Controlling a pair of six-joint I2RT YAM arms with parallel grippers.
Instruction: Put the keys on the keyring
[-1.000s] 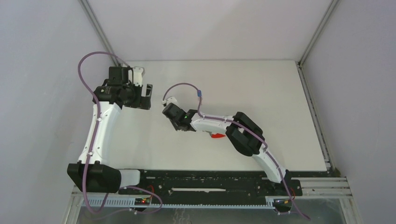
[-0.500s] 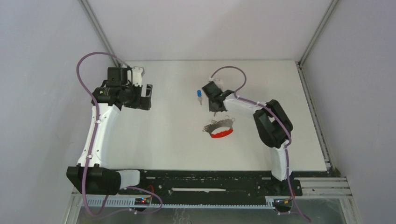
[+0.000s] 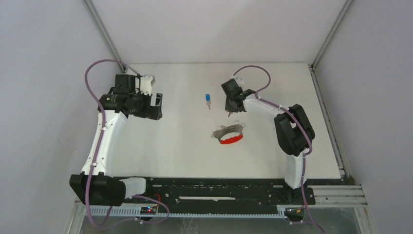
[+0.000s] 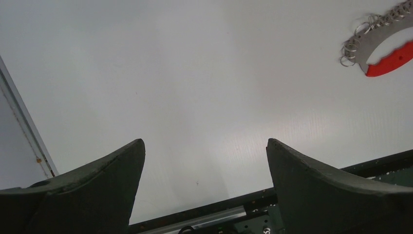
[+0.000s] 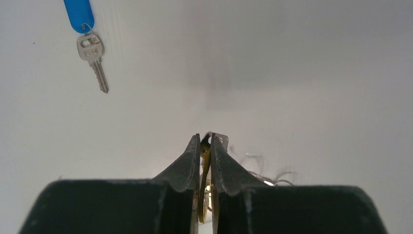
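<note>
The red and grey keyring point(image 3: 228, 134) is seen lying flat on the white table point(image 3: 185, 156), a little right of the middle. Its red part is turned toward the near edge, and the cluster of grey metal rings is on the far side of it. The blue-headed key point(image 3: 208, 99) is found farther back on the table, well apart from the keyring and a little to its left. Its blue head points away and its metal blade points toward the near edge.

The right hand point(image 3: 229, 108) is held just right of the blue-headed key and on the far side of the keyring, touching neither. In the right wrist view its fingers point(image 5: 192, 161) are seen almost pressed together, with a thin yellowish key point(image 5: 205, 161) pinched edge-on between them. The colour of that key's head cannot be told.

The left hand point(image 3: 158, 106) is held far to the left, well apart from both the blue-headed key and the keyring. In the left wrist view its fingers point(image 4: 117, 170) are spread wide. Nothing is held between them, and only bare table and the dark frame at its near edge are seen through the gap, with the keyring at the upper right corner of that view.
</note>
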